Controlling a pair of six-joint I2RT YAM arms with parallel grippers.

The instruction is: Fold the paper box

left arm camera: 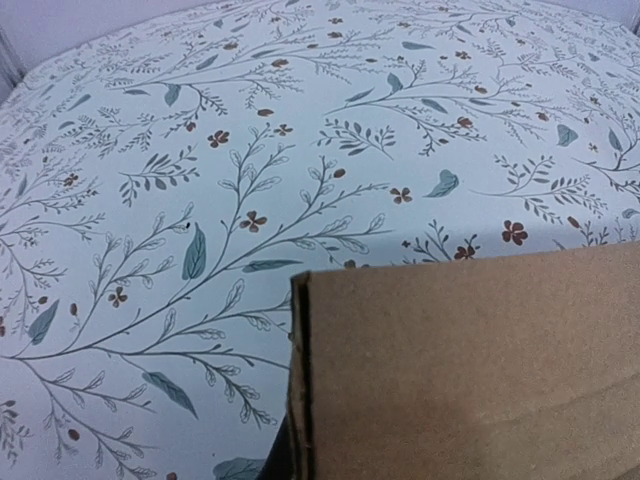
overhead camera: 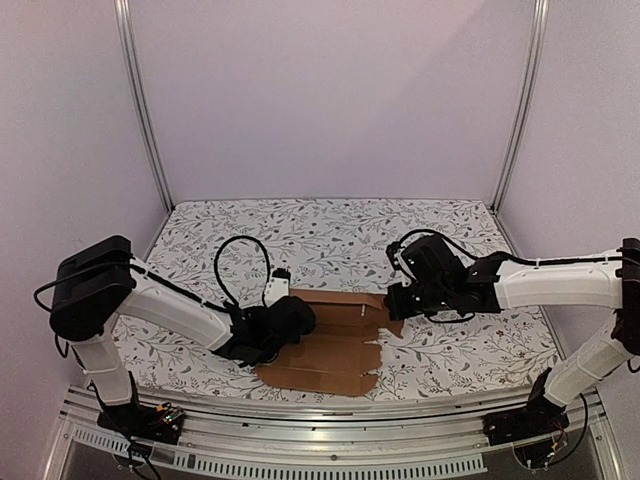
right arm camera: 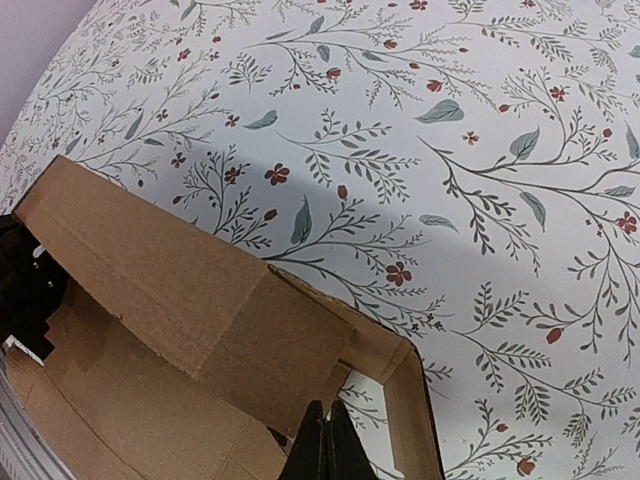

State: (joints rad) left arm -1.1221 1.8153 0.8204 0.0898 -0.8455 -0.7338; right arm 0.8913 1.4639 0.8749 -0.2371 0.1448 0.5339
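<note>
Paper box (overhead camera: pixel 330 352), edge hidden (under left arm (overhead camera: pixel 180 305))

It looks like a robotics lab cell, not a home or a shop. The left arm (overhead camera: pixel 170 305) and the right arm (overhead camera: pixel 550 282), both white and black, are bolted at the near edge of the counter (overhead camera: pixel 450 225) onto a slotted aluminium rail (overhead camera: pixel 330 440). Loose black cables (overhead camera: pixel 240 262) loop off them, with wiring showing at each base. Bare metal posts stand at the far left corner (overhead camera: pixel 140 100) and the far right corner (overhead camera: pixel 525 100). They frame plain pale walls (overhead camera: pixel 330 90) that close the counter in on three sides. A floral-print cloth (left arm camera: pixel 200 150) covers the counter top.
</note>
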